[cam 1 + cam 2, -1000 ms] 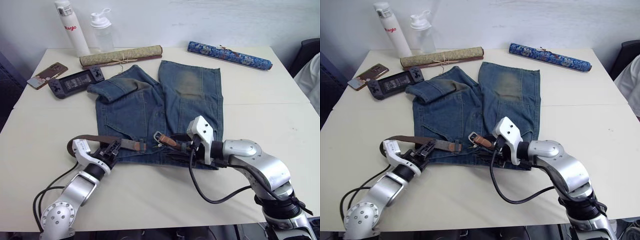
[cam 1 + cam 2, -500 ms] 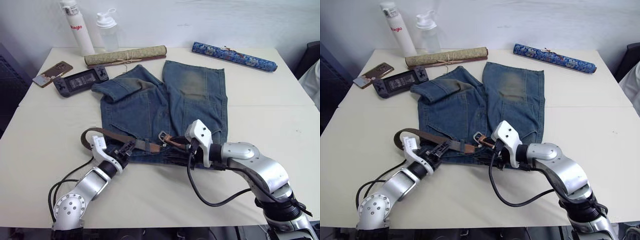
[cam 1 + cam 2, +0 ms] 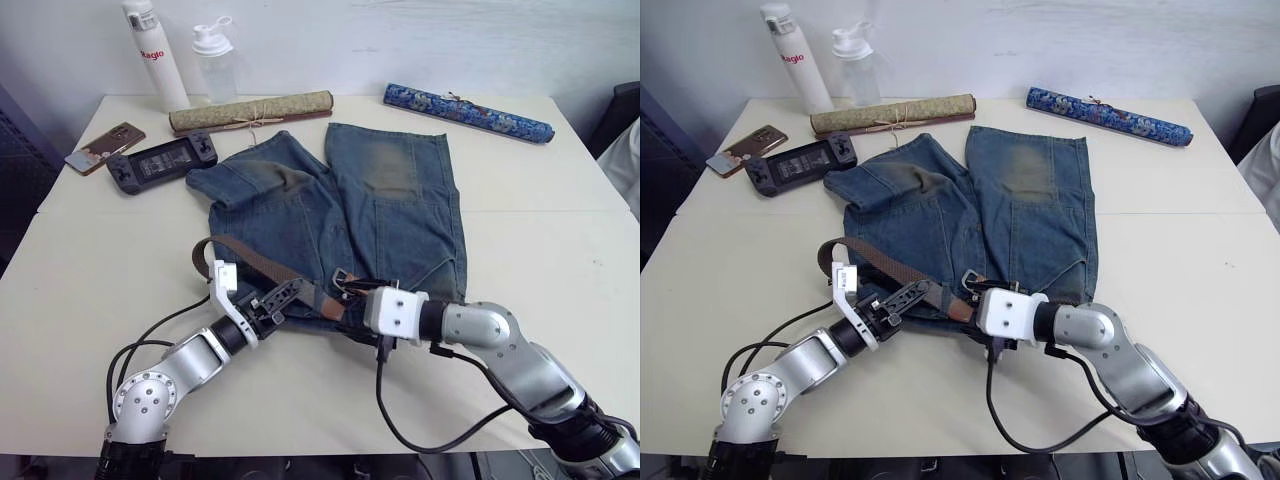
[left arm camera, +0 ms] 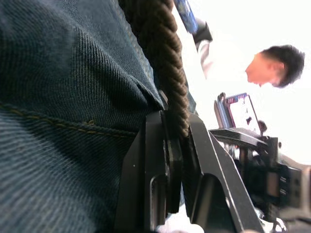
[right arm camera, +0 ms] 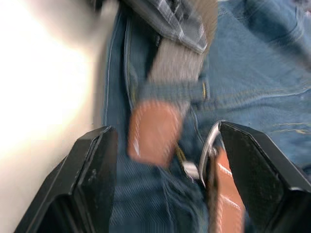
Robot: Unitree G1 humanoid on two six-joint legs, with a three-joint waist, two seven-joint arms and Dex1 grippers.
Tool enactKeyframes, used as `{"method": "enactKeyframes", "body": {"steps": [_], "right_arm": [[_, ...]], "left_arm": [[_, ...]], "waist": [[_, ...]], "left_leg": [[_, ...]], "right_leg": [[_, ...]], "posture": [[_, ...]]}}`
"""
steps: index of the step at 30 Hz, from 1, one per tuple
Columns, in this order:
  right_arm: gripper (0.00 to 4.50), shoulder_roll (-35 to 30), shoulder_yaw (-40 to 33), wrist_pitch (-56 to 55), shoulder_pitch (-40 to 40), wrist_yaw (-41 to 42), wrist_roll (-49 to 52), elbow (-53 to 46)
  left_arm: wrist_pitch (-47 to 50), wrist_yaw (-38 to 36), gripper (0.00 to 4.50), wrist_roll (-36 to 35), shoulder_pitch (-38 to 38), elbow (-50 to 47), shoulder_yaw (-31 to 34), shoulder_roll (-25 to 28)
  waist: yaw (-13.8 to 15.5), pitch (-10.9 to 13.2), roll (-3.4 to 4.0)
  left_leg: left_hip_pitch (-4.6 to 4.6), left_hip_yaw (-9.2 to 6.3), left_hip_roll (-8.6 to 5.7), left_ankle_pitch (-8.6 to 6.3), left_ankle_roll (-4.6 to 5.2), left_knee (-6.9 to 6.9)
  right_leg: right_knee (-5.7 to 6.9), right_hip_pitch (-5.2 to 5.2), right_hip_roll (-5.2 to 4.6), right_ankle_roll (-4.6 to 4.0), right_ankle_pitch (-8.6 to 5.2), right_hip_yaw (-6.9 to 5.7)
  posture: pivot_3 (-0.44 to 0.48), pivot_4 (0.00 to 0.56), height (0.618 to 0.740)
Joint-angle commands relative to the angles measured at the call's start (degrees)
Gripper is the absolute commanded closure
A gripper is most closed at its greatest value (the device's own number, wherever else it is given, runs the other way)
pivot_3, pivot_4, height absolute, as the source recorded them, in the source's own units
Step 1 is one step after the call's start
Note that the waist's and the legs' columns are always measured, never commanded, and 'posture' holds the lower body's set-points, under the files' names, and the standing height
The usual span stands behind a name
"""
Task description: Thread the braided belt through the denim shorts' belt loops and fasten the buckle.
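Observation:
The denim shorts (image 3: 385, 205) lie flat mid-table, waistband towards me. The braided belt (image 3: 243, 252) loops off the shorts' left side and runs along the waistband to the silver buckle (image 3: 346, 277). My left gripper (image 3: 281, 298) is shut on the brown strap at the waistband; the left wrist view shows both fingers clamped on the braid (image 4: 171, 73). My right gripper (image 5: 172, 184) is open just beside the buckle (image 5: 208, 145). Between its fingers lie the belt's tan leather tip (image 5: 151, 131) and a belt loop (image 5: 172, 91) that crosses the strap.
Along the far edge stand a white bottle (image 3: 155, 55) and a clear shaker bottle (image 3: 215, 62), with an olive scroll (image 3: 250, 112) and a blue patterned scroll (image 3: 465, 112) lying nearby. A phone (image 3: 98, 148) and game controller (image 3: 162, 160) lie far left. A person (image 4: 272, 68) sits off to the right.
My left gripper has slid right along the waistband with the belt, dragging the belt's loop closer to the shorts. My right gripper has turned almost on the spot, beside the buckle.

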Motion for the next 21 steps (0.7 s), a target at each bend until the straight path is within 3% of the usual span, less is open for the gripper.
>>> {"method": "enactKeyframes", "body": {"steps": [1,9,21], "right_arm": [[0.98,1.34,-0.38,-9.49,0.48,-3.9,-5.7,0.67],[0.98,2.16,0.66,-19.58,5.28,-8.65,-15.99,3.48],[0.98,6.27,-1.31,-19.92,7.29,-12.77,-21.56,5.2]], "left_arm": [[1.18,-1.55,4.5,-0.31,-0.69,-0.11,-0.36,-0.85],[2.11,0.27,4.5,-0.76,-1.03,1.61,0.62,-2.33],[6.74,9.35,4.5,-4.42,-0.3,8.2,2.81,-5.3]], "waist": [[-0.01,0.0,0.0],[0.1,0.0,0.0],[-0.01,-0.03,0.03]], "left_leg": [[0.0,0.0,0.0,0.0,-0.01,0.0],[0.01,-0.04,0.01,0.05,-0.04,0.05],[0.26,-0.1,0.02,0.07,-0.05,0.11]], "right_leg": [[0.0,0.0,0.0,0.0,0.0,0.01],[0.02,0.04,-0.02,0.0,0.0,0.02],[0.17,0.26,-0.03,-0.01,0.0,0.02]], "posture": [[0.0,0.15,0.717],[0.0,0.15,0.717],[0.0,0.15,0.717]]}}
